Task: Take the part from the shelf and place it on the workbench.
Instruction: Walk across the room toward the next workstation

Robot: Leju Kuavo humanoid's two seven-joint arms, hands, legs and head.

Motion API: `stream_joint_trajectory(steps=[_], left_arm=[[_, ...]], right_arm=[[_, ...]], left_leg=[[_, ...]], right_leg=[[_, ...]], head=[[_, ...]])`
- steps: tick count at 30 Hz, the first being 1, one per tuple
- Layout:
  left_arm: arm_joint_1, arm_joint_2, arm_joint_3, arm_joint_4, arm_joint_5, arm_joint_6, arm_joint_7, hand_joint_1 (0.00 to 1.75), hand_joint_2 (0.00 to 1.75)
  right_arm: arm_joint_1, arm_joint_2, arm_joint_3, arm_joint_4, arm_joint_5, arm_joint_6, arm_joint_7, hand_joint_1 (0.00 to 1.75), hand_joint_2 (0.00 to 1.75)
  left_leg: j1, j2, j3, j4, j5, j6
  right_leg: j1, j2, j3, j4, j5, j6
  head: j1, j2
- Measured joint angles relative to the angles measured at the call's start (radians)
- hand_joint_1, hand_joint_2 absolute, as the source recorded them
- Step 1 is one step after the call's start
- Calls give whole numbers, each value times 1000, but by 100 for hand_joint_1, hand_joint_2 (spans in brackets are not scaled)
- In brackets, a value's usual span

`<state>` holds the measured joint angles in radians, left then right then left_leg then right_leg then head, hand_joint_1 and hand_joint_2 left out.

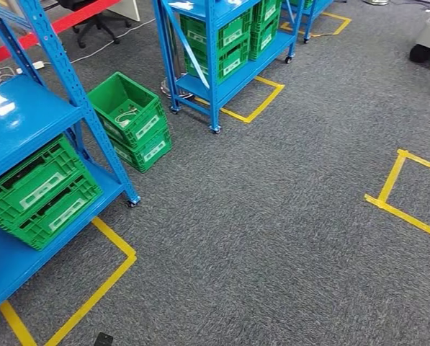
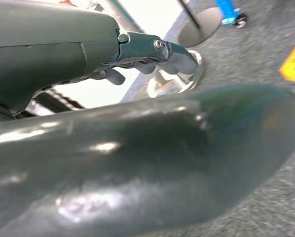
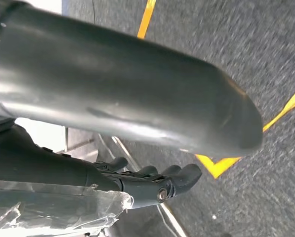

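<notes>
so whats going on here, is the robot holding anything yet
The head view looks down at grey carpet marked with yellow tape, with blue shelves holding green crates off to the left. The right hand has something in clear plastic beside it; whether it grips it is unclear. The left hand hangs, its grip unclear.

Three blue metal shelving racks point(image 1: 38, 122) stand on grey carpet; eight green plastic crates point(image 1: 128, 108) show (two stacked on the floor); four yellow tape floor outlines point(image 1: 256, 108).
</notes>
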<state>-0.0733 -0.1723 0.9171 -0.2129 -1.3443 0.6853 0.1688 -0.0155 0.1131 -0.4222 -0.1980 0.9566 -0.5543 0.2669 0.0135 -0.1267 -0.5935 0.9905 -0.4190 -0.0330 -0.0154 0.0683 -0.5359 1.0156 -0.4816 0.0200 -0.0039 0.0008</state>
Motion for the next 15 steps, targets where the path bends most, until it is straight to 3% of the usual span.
stream_joint_trajectory(steps=[1, 3, 5, 6, 8, 10, 12, 14, 15], left_arm=[[1, 0, 0, 0, 0, 0, 0, 0, 0], [-2, 0, 0, 0, 0, 0, 1, 0, 0], [-4, -1, 0, 0, 1, 0, 1, 0, 0], [-3, -2, 0, 0, 2, 0, 1, 0, 0], [0, -2, 0, 0, 4, 0, 1, 0, 0], [-3, -2, 0, 0, 6, 0, 1, 0, 0], [-7, -2, 0, 0, 9, 0, 1, 0, 0], [-3, -2, 0, 0, 13, -1, 1, 0, 0], [-1, -2, 0, 0, 15, -1, 1, 0, 0]], right_arm=[[0, 0, 0, 0, 0, 0, 0, 0, 0], [2, -1, 0, 0, 0, 0, 0, 0, 0], [4, -1, 0, 0, 0, 1, 0, 0, 0], [4, -1, 0, 0, 1, 1, 1, 0, 0], [2, -1, 0, 0, 3, 1, 1, 0, 0], [1, -1, 0, 0, 6, 1, 1, 0, 0], [0, -1, 0, 0, 9, 0, 1, 0, 0], [-3, -1, 0, 0, 11, -1, 1, 0, 0], [-4, -1, 0, -1, 13, -2, 2, 0, 0]], left_leg=[[-1, 25, -14, 26, -18, -4], [-5, 86, -68, 139, -83, -8], [-4, 108, -122, 257, -131, -11], [-5, 111, -127, 274, -129, -10], [-7, 122, -80, 197, -78, -4], [-16, 168, -5, 64, -28, 9], [-24, 195, 27, -1, -17, 21], [-23, 175, 26, -9, -16, 30], [-20, 165, 27, -11, -14, 34]], right_leg=[[0, -15, 0, -3, 3, -7], [4, -48, 0, -7, 5, -16], [8, -82, -2, -7, 4, -19], [10, -98, -2, -7, 4, -20], [12, -125, 0, -7, 2, -20], [17, -149, 2, -5, -2, -14], [23, -171, 4, -2, -8, -5], [24, -188, 6, -3, -11, 4], [23, -177, 5, 4, -18, 10]], head=[[-4, 0], [-11, 0], [-13, 0], [-13, 0], [-13, 0], [-14, 0], [-14, 0], [-13, 0], [-12, 0]])
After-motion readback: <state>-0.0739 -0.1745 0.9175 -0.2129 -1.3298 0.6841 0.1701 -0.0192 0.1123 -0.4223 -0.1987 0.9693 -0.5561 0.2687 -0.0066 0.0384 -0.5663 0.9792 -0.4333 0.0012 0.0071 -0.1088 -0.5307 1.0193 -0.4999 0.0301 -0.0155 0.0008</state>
